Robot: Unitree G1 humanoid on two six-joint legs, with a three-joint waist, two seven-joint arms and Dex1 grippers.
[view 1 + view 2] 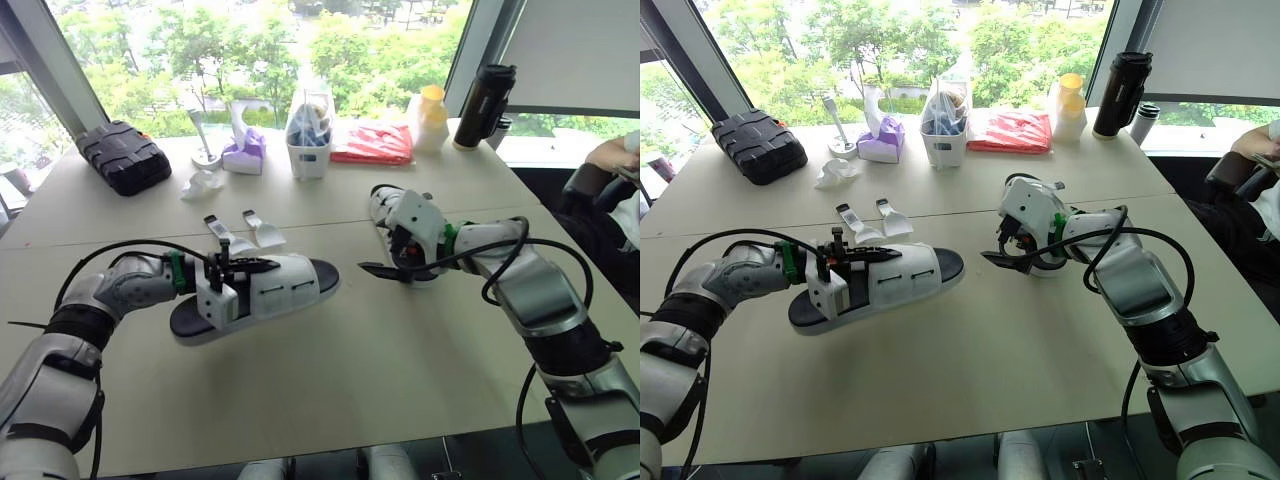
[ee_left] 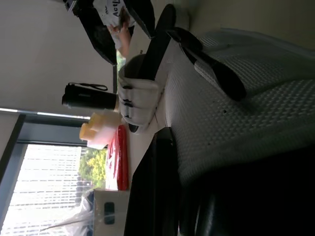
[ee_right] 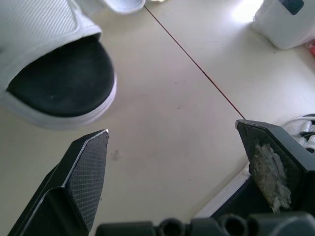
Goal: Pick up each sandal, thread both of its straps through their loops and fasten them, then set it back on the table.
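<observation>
Your left gripper (image 1: 255,267) has its jaws clamped on one white sandal (image 1: 290,285) at centre-left of the frame. The right gripper (image 3: 172,129) jaws gape, grasping nothing, just beside the other sandal (image 1: 382,205) at centre-right on the bench (image 1: 400,360).

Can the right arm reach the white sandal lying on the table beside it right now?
Probably yes: the right claw is open right beside the white fabric sandal with a black sole, nothing between them. The left claw holds the other white sandal well clear.
</observation>
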